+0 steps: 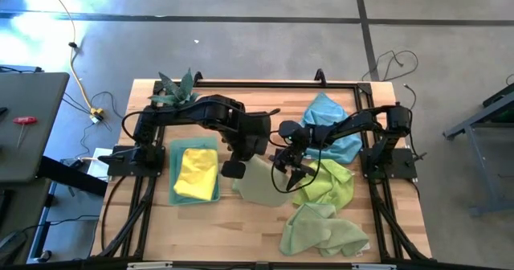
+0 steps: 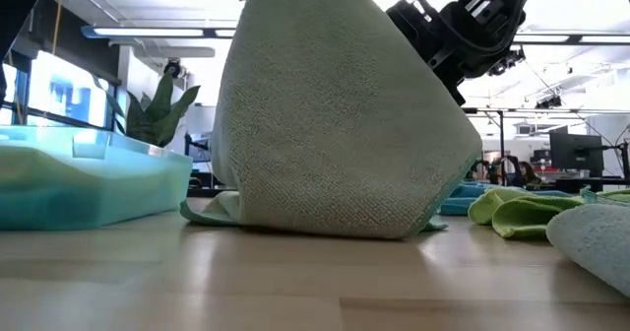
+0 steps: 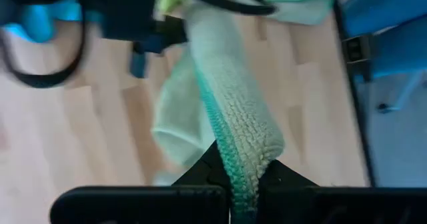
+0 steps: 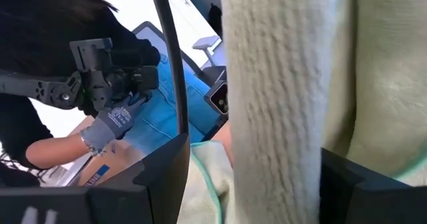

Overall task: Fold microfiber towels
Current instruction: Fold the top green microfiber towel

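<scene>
High view: pale green towel point(image 1: 259, 182) at table centre, between both arms | left gripper point(image 1: 234, 169) clamped on its edge, lifting | right gripper point(image 1: 289, 171) jaws wide, straddling the cloth, grip unclear | advice: keep the edges level and taut before laying the fold.

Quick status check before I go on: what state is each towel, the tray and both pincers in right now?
Pale green towel: lifted at one edge, lower part resting on the table.
Left pincer: shut on the pale green towel.
Right pincer: open, fingers either side of the pale green towel's fabric.
Yellow towel: folded, lying in the tray.
Teal tray: flat on the table.
Blue towel: crumpled.
Lime green towels: crumpled, unfolded.
</scene>
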Robot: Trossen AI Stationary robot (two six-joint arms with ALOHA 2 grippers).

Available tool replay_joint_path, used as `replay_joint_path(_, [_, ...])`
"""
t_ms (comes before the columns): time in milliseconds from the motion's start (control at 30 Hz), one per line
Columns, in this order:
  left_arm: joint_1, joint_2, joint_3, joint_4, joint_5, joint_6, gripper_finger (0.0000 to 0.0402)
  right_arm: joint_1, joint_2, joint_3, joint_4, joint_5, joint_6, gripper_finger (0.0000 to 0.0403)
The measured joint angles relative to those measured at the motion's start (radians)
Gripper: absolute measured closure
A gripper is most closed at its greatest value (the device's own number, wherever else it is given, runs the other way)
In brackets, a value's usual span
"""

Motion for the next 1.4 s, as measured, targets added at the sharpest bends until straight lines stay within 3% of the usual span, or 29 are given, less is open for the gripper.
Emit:
replay_joint_path(600, [-0.006,0.000,0.000,0.000,-0.022,-0.014,0.0401,-0.044,-0.085,0.000,-0.344,-0.003,-0.168,0.0174])
replay_joint_path(933, [-0.006,0.000,0.000,0.000,-0.046,-0.014,0.0401,-0.044,-0.086,0.000,-0.497,0.089,-0.281,0.0185])
replay_joint_path(1067, [-0.006,0.000,0.000,0.000,-0.046,-0.015,0.0401,-0.044,-0.095,0.000,-0.513,0.138,-0.284,0.0220])
replay_joint_path(1233, [-0.006,0.000,0.000,0.000,-0.046,-0.053,0.0401,-0.044,-0.126,0.000,-0.533,0.156,-0.287,0.0294])
replay_joint_path(1400, [-0.004,0.000,0.000,0.000,-0.047,-0.169,0.0401,-0.044,-0.179,0.000,-0.582,0.301,-0.248,0.0385])
